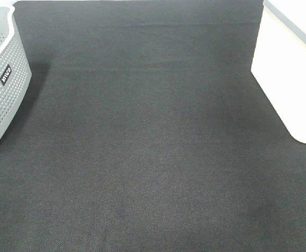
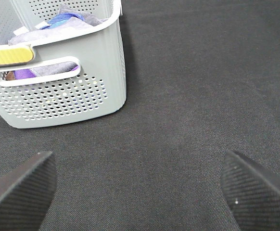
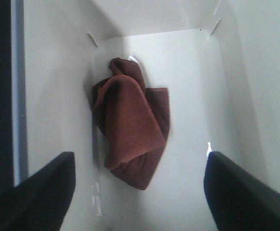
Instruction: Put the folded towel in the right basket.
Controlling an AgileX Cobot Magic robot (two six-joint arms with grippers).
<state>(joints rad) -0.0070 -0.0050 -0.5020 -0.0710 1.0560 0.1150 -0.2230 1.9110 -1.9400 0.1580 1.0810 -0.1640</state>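
Towel (image 3: 133, 125), rust-brown, lies on the floor of the white basket (image 3: 58, 72), bunched into loose folds rather than flat, pressed toward one side wall and clear of the opposite wall. Nothing grips it. Right gripper (image 3: 139, 166) hangs over the basket's mouth looking down at a slant, fingers (image 3: 39, 192) spread wide to either side of the towel, not touching it, nothing between them. From the high camera the white basket (image 1: 289, 79) stands at the right edge of the tabletop (image 1: 153, 157), toward the far right corner, smooth-walled; its inside is not visible from there. Tabletop is covered in dark woven cloth. At the left edge, toward the far left corner, stands a grey basket (image 1: 0, 100) with perforated walls and a small black label (image 1: 5, 74). Left wrist camera shows this grey basket (image 2: 58, 103) close up: slot handle, a yellow strip (image 2: 7, 56) on the rim, purple and blue cloths (image 2: 65, 19) heaped inside. Left gripper (image 2: 137, 156) hovers over bare tabletop just beside the grey basket, fingers (image 2: 19, 192) wide apart, holding nothing.
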